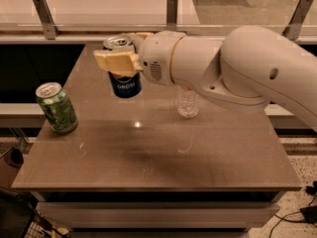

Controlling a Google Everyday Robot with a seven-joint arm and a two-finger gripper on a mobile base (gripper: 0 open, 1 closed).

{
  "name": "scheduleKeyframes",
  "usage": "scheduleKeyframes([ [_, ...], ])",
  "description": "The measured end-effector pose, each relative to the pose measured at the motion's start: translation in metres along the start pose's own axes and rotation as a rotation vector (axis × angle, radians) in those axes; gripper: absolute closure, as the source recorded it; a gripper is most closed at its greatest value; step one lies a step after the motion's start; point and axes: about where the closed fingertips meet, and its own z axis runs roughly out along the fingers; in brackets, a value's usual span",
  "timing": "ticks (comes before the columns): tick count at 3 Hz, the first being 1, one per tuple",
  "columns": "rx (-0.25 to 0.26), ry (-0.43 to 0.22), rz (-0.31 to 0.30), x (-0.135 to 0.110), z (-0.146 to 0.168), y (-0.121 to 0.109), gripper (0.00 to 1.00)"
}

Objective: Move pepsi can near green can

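Observation:
My gripper point(123, 51) is shut on the pepsi can point(125, 83), a dark blue can with white lettering and a silver top. It holds the can in the air above the back left part of the table, slightly tilted. The green can point(57, 108), light green with a mottled pattern and a silver top, stands upright near the table's left edge, to the left of and below the held can. The two cans are apart.
A clear plastic water bottle point(188, 102) stands right of the pepsi can, its top hidden behind my arm point(237, 68). The brown table point(158, 152) has edges close on the left and front. A rail with metal posts point(172, 9) runs behind it.

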Motion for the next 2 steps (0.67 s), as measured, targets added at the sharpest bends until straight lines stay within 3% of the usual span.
scheduleKeyframes([
  [2,0.025,-0.014,0.048,0.054,0.015,0.011,1.0],
])
